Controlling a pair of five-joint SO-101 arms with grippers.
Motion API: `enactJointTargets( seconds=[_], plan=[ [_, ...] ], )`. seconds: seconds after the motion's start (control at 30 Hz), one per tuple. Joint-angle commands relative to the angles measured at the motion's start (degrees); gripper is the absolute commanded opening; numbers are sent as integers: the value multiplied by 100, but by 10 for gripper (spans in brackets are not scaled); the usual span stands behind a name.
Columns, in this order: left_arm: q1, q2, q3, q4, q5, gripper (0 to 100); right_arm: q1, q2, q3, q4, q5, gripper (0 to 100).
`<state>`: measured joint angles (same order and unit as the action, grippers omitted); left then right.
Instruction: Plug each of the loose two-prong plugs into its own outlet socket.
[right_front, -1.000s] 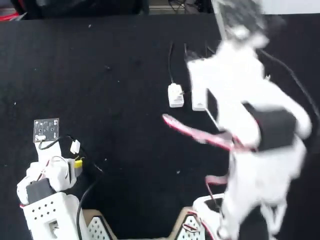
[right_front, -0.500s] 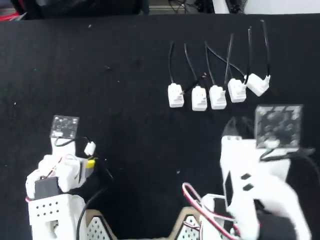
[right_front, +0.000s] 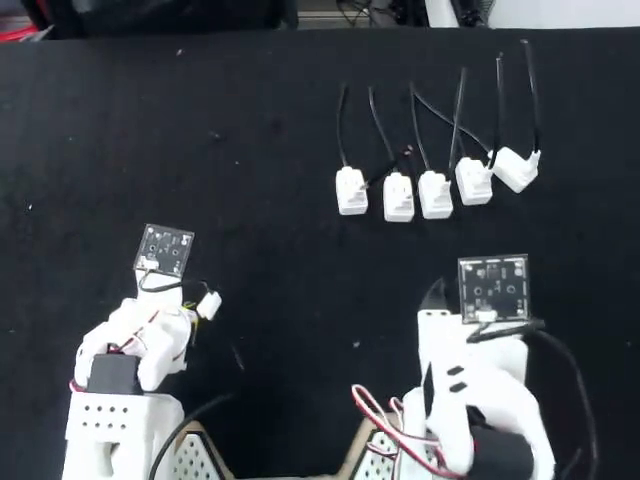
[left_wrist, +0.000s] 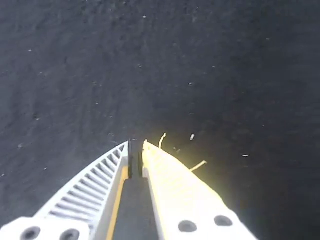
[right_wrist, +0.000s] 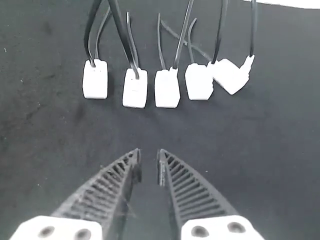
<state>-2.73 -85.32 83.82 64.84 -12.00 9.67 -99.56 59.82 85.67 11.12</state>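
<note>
Straight ahead of your right fingers (right_wrist: 125, 185) lies the row of five white plugs (right_front: 435, 194) on the black worktop (right_front: 250, 130), near but not touching. Those fingers stand a narrow gap apart with nothing between them, and the gap points between the second plug (right_wrist: 135, 88) and the middle plug (right_wrist: 167, 87). Each plug's long axis runs away from the fingertips, so the near short end faces you and the black cords (right_wrist: 120, 30) leave from the far end. My judgement is that a grasp calls for a wider opening and a small sideways shift, so the fingers close across a plug's width rather than along its length.

Only the end plug (right_wrist: 230, 75) breaks the pattern — it lies tilted, its corner touching or just beside its neighbour; you cannot tell which.

Your left fingers (left_wrist: 165, 185) are pressed together, holding nothing, over bare worktop and well apart from the row — so the right arm (right_front: 480, 400) is clearly the nearer one.

Prongs are hidden under or behind the white bodies, and it is hard to make out whether these pieces lie loose or are already seated in something. The cords' far ends lie on the worktop, short of its edge.
</note>
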Motion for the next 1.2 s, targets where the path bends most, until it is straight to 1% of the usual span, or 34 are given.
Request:
enactJointTargets(
  seconds=[0.0, 0.1, 0.17, 0.27, 0.33, 0.5, 0.57, 0.67, 0.7, 0.77, 0.87, 0.93, 1.03, 1.17],
  plan=[
    [286, -53, -277, -79, 492, 65, 132, -171, 585, -193, -9, 54],
    [453, -53, -163, -79, 1090, 66, 114, -391, 1042, -202, -202, 54],
    [585, -53, 31, -141, 1284, 66, 132, -602, 1367, -237, -255, 54],
    [875, -53, 532, -440, 1222, 62, 141, -796, 1701, -440, -387, 53],
    [945, -53, 910, -571, 1178, 62, 97, -892, 2009, -536, -404, 54],
    [1218, -53, 1174, -738, 1204, 66, 141, -892, 3433, -1635, -440, 54],
    [1341, -53, 1182, -800, 1204, 66, 141, -875, 3679, -1890, -466, 53],
    [1473, -53, 1147, -563, 1213, 66, 97, -884, 3618, -1732, -571, 54],
    [1473, -53, 1068, -475, 1319, 66, 97, -884, 3644, -1705, -571, 54],
    [1446, -53, 954, -281, 1829, 66, 97, -875, 3670, -1574, -624, 54],
    [1473, -53, 892, 114, 2848, 66, 97, -875, 3600, -1055, -659, 54],
    [1455, -53, 1042, 132, 3200, 66, 141, -875, 3635, -1081, -853, 53],
    [1411, -53, 1077, 79, 3191, 62, 141, -875, 3662, -1099, -1266, 53],
    [1455, -53, 1077, 79, 3218, 62, 149, -866, 3662, -1099, -1284, 53]
  ],
)
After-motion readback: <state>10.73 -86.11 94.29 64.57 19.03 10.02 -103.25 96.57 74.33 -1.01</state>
